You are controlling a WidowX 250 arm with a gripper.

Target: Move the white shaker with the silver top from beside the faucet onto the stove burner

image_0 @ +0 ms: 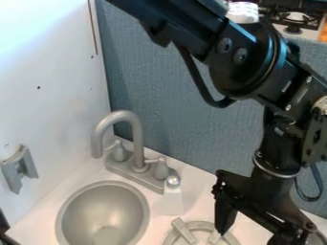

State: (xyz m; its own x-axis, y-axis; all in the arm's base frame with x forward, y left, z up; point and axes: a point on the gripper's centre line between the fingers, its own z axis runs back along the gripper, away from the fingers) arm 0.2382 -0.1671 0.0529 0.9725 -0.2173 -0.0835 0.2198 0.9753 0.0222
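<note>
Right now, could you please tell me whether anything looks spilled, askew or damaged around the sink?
Nothing looks clearly spilled or damaged. The faucet stands upright behind the sink. One mild oddity: a short gray bar juts past the edge of the round gray ring near the gripper, though it may simply belong there.

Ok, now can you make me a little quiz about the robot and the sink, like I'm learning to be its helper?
1. True or false: the gripper is nearer the round grey ring than the sink bowl.
2. What colour is the panel behind the faucet? A) red B) blue-grey C) yellow
3. Fill in the number: the faucet has ___ handles.

Key: 1. True 2. B 3. Two
</note>
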